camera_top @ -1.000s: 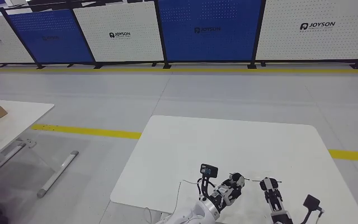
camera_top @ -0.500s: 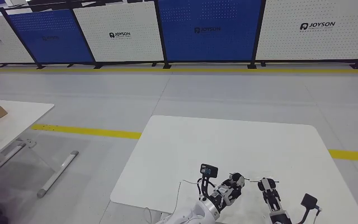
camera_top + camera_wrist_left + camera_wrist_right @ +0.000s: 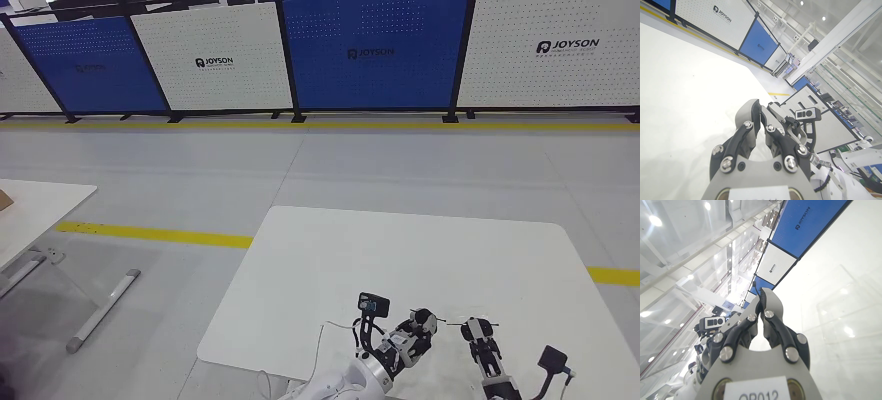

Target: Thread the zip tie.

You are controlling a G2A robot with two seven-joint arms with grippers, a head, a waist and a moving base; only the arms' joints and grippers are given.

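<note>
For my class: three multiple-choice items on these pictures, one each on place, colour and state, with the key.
1. Over the flat white table, the left gripper is: A close beside the right gripper; B at the far edge; C off it.
2. The thin plastic zip tie is: A white; B black; C yellow.
3. The right gripper is: A wide open; B shut on the zip tie; C half open.
Key: A, side by side in the top view; B, its head shows black; B, it sticks out between closed jaws.

zip tie (image 3: 755, 288) | thin, black | pinched in right claw (image 3: 762, 291) | head end apparently out
</note>
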